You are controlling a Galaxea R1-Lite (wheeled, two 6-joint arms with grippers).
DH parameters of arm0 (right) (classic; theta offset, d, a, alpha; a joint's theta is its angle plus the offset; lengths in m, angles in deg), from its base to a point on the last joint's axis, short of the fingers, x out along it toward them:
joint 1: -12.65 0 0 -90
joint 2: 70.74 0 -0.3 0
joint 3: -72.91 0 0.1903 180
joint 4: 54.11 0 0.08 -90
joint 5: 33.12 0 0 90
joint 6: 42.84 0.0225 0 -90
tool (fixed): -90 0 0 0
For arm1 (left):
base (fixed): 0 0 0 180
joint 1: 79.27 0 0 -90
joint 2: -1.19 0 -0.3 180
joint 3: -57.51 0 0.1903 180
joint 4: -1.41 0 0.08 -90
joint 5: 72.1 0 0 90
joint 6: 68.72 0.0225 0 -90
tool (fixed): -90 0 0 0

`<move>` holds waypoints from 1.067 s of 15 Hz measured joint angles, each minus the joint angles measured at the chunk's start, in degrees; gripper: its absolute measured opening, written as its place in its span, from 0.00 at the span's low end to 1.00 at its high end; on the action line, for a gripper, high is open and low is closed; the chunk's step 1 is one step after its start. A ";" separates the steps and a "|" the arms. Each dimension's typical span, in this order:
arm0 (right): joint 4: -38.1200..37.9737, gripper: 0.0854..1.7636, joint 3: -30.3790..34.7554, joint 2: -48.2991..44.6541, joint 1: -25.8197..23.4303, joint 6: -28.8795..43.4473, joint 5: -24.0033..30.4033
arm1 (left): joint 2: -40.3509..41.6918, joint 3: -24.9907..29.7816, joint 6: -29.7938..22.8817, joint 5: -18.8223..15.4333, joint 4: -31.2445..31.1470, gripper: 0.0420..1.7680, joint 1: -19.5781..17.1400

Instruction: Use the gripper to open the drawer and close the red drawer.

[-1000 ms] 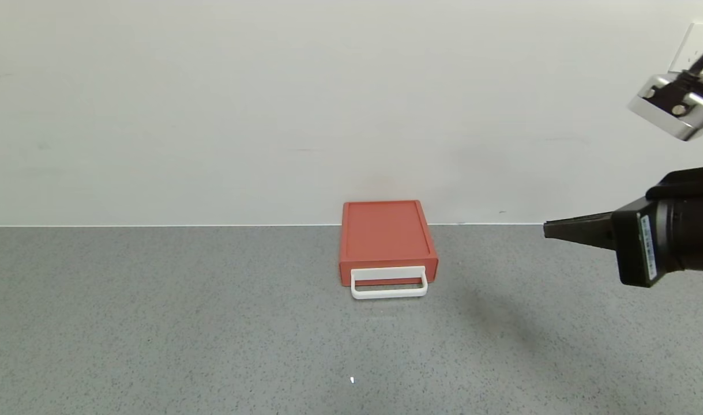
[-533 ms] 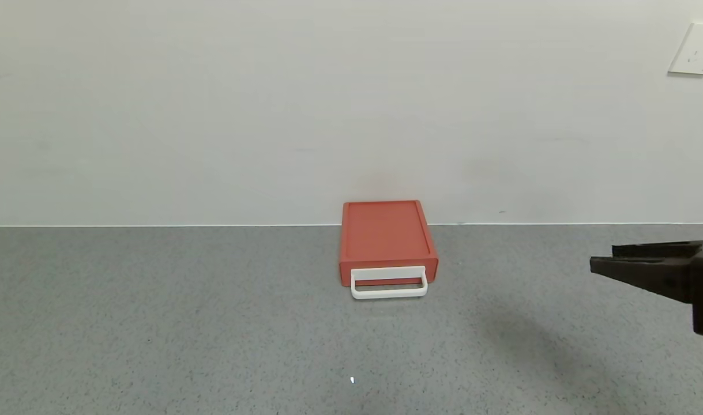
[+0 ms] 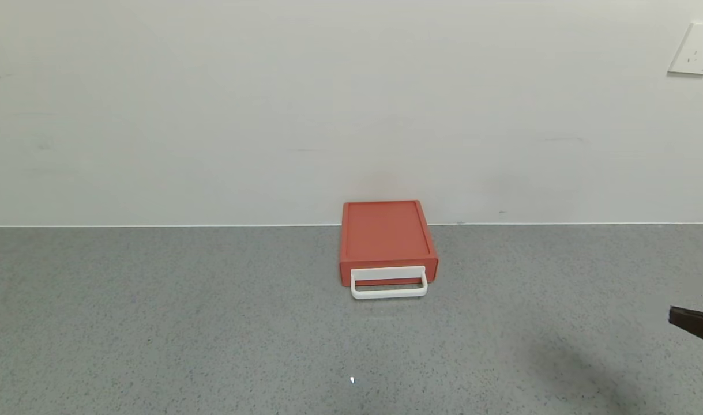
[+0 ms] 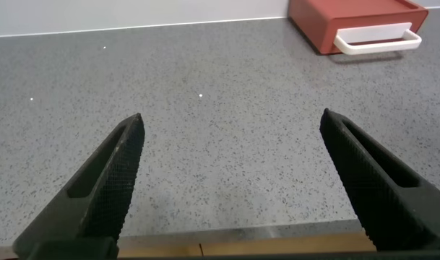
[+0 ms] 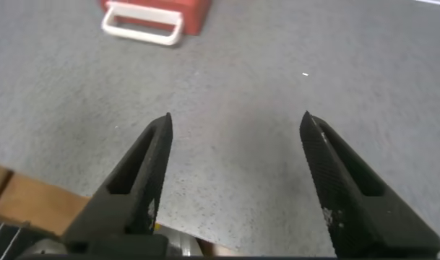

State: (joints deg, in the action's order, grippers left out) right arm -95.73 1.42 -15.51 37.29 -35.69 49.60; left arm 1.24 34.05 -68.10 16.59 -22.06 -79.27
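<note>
A plain off-white wall [image 3: 270,104] fills the upper half of the head view and meets the speckled grey stone worktop [image 3: 184,323] along a thin pale seam. A white wall socket plate [image 3: 695,48] sits high on the wall at the far right. The small flat orange-red plastic drawer box [image 3: 385,236] lies on the worktop with its back against the wall, slightly to the right of centre, and its tray is pushed in flush with the casing. The white rectangular loop handle [image 3: 388,282] stands out from the front of the tray, toward the robot. The black right gripper [image 3: 697,324] shows only as a dark tip at the right edge of the head view, high over the worktop and well apart from the drawer; in its own wrist view the right gripper [image 5: 236,124] has its two textured fingers [image 5: 144,180] spread wide with nothing between them, and the drawer shows far off beyond them. The black left gripper [image 4: 230,123] hangs over the near edge of the worktop, also spread wide and holding nothing, with the drawer well apart from it.
</note>
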 joint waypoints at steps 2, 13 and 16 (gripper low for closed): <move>0.12 0.79 1.79 -3.67 -4.49 1.02 -2.50 | 0.00 0.00 0.01 0.00 -0.01 0.99 0.00; -5.10 0.92 8.01 -31.67 -22.43 1.46 -6.00 | 0.00 0.00 0.04 0.05 0.00 0.99 0.00; -7.16 0.94 8.35 -37.24 -24.94 1.38 -6.06 | 0.00 0.00 0.01 0.09 0.10 0.99 0.00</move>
State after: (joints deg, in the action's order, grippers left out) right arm -102.88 9.78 -52.75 12.34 -34.31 43.54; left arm 1.24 34.05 -68.09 16.67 -21.96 -79.27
